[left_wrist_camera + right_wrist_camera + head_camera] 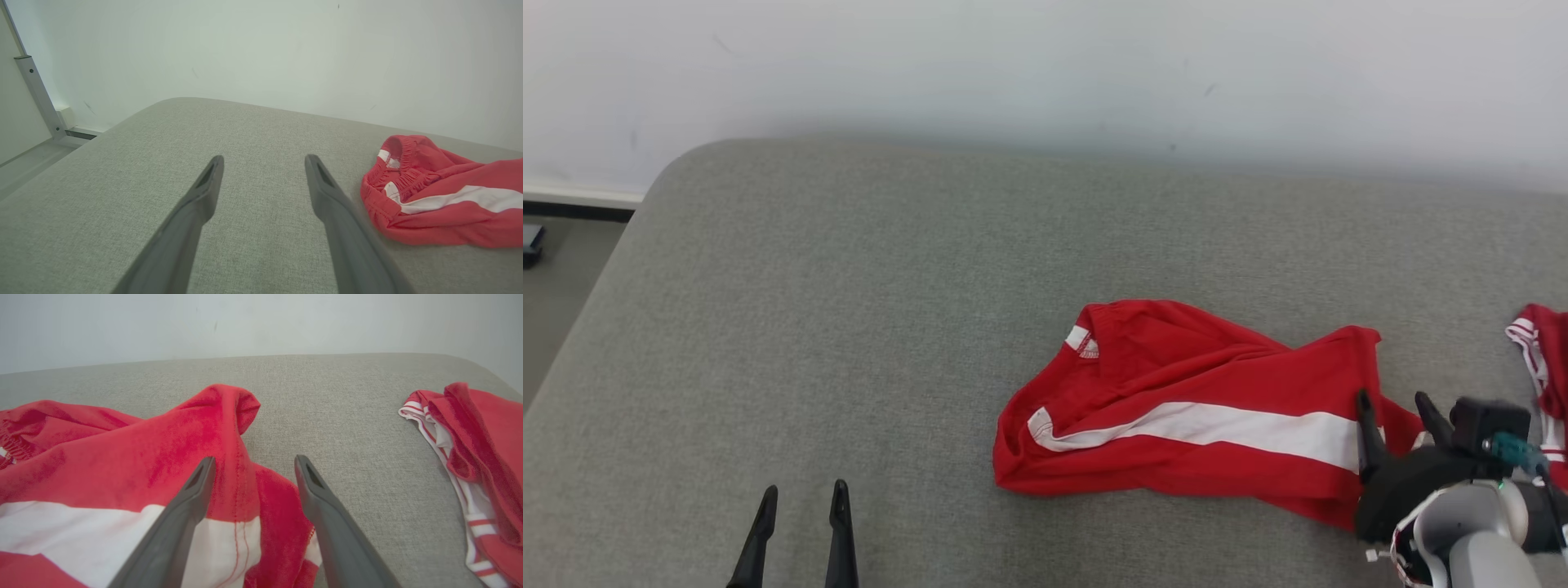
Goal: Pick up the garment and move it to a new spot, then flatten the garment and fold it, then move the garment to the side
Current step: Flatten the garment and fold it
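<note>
A crumpled pair of red shorts with a white side stripe lies on the grey padded surface, right of centre. Its elastic waistband points left. My right gripper hovers open over the hem end of the shorts, fingers straddling a raised fold without closing on it. My left gripper stands open near the front edge at the lower left, well apart from the cloth, with bare fabric between its fingers.
A second red garment with white striped trim lies at the far right edge. A pale wall rises behind the surface. Floor and a dark object show at the far left.
</note>
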Controlling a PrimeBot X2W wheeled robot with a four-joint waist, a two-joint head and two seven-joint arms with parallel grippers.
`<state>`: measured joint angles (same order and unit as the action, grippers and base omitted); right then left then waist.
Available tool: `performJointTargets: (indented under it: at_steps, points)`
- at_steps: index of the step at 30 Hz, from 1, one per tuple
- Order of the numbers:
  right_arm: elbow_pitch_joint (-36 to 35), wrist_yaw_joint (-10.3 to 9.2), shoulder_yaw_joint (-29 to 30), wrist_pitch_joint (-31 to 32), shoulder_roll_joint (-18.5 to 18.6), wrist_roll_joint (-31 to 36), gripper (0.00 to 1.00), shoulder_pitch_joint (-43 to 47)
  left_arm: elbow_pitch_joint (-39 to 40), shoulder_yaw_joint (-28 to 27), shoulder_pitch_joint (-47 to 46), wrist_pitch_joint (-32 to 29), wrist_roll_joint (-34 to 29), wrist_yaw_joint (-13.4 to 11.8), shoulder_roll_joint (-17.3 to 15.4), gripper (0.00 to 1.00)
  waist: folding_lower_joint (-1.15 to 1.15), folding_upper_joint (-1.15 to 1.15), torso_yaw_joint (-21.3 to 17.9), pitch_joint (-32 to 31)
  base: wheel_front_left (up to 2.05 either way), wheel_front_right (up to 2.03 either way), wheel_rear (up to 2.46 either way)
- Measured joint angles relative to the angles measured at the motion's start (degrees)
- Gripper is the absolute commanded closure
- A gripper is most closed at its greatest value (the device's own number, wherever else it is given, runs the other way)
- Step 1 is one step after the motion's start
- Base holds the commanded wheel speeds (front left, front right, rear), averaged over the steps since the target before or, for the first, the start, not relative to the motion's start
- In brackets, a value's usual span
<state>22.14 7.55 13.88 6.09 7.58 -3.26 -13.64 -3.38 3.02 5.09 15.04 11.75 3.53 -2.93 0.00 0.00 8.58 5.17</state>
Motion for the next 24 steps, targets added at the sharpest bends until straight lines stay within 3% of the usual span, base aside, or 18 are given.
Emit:
performJointTargets:
  at_steps: [5, 13, 19, 24]
  points:
    - [-8.08, 0.0, 1.31, -0.63, -2.87, 0.03, 0.0, 6.26, 0.07, -0.79, 0.82, 0.0, -0.41, -0.54, 0.01, 0.0, 0.0, 0.0, -1.61, -1.09, 0.0, 0.0, 0.0]
    - [-16.77, 0.0, 0.93, -6.93, -4.52, -2.81, 0.0, 15.6, -0.25, -2.05, 2.08, 0.0, -1.69, -1.18, 0.01, 0.0, -0.01, 0.0, -3.96, -3.78, 0.0, 0.0, 0.0]
    - [-17.42, 0.0, -4.3, -14.58, -4.64, -4.43, 0.0, 20.75, -2.01, -2.74, 2.92, 0.0, -3.24, -1.02, 0.0, 0.0, -0.01, 0.0, -5.34, -5.83, 0.0, 0.0, 0.0]
    - [-15.47, 0.0, -7.19, -17.08, -4.64, -4.39, 0.0, 22.77, -3.61, -2.97, 2.92, 0.0, -5.13, -0.07, 0.02, 0.0, -0.01, 0.0, -6.52, -6.98, 0.0, 0.0, 0.0]
